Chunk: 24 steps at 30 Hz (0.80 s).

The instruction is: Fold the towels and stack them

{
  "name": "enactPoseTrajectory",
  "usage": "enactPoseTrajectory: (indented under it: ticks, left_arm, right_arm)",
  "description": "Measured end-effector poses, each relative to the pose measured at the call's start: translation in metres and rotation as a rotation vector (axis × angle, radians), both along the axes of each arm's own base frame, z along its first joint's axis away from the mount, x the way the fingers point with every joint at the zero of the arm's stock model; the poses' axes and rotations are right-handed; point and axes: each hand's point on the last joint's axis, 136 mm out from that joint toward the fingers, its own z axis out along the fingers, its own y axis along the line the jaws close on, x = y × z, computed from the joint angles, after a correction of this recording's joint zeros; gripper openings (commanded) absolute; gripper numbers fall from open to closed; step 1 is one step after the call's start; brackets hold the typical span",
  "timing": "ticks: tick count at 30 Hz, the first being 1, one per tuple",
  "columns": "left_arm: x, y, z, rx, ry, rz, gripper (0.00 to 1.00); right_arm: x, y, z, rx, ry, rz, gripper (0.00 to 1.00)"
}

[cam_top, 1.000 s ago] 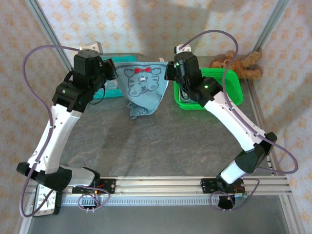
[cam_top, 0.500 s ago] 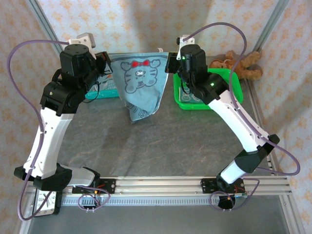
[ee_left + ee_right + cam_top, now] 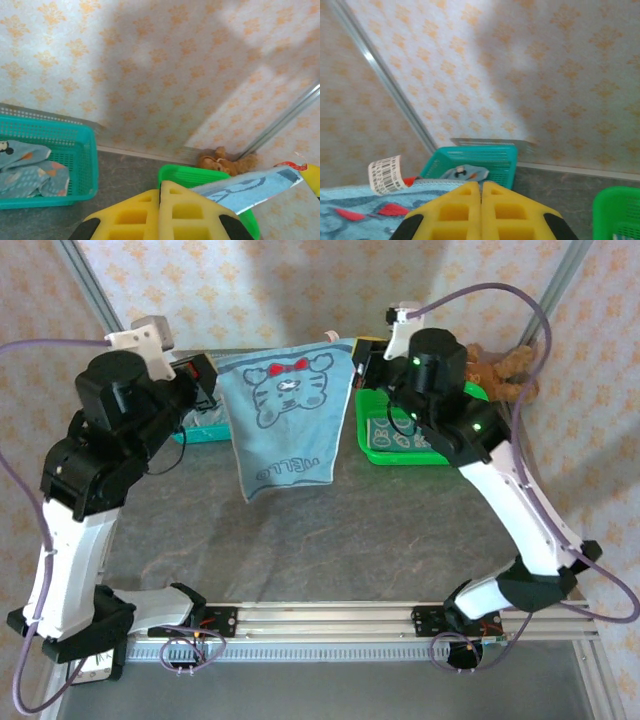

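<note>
Since half a second ago both arms have risen and drawn further apart. The tiger towel, which hung bunched at its lower end, is now spread flat, with its lettering showing.

The left pincer is closed on one top corner of the towel and the right pincer is closed on the other. The top hem runs taut between them. In each wrist view the yellow pads meet with no gap: left pincer, right pincer. The towel edge leads off to the right of the left pincer. On the other side the cloth and its barcode label lie just left of the right pincer.

The towel hangs below and between the pincers, its lower hem slanting down to a point under the left pincer. Whether that point touches the table cannot be told.

Beneath and in front of both pincers the grey table top lies bare up to the arm bases. A teal basket holding more towels sits below and behind the left pincer. A green tray sits under the right pincer. A teddy bear lies beyond the tray in the far corner. Patterned walls close in just behind both pincers, and a metal frame post rises near the left one.
</note>
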Motion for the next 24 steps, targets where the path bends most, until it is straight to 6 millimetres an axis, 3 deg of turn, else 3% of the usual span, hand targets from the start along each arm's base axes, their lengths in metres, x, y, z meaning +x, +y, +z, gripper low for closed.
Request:
enactPoseTrajectory:
  ticks: [7, 10, 16, 20, 24]
  left_arm:
    - [-0.047, 0.011, 0.024, -0.094, -0.073, -0.042, 0.00]
    - [-0.058, 0.016, 0.025, -0.134, -0.080, -0.045, 0.00]
    - [-0.056, 0.016, 0.008, -0.153, -0.033, -0.032, 0.00]
    - [-0.030, 0.007, -0.029, -0.088, 0.065, -0.002, 0.00]
    - [0.004, -0.004, -0.073, -0.018, 0.178, 0.028, 0.02]
  right_arm:
    - [-0.064, -0.001, 0.029, 0.075, -0.032, 0.142, 0.00]
    - [-0.076, -0.002, 0.029, 0.083, -0.015, 0.166, 0.00]
    - [-0.066, -0.006, 0.005, 0.056, 0.072, 0.100, 0.00]
    - [-0.041, -0.005, -0.019, 0.028, 0.134, 0.039, 0.00]
    - [-0.008, 0.005, -0.058, -0.011, 0.226, -0.004, 0.00]
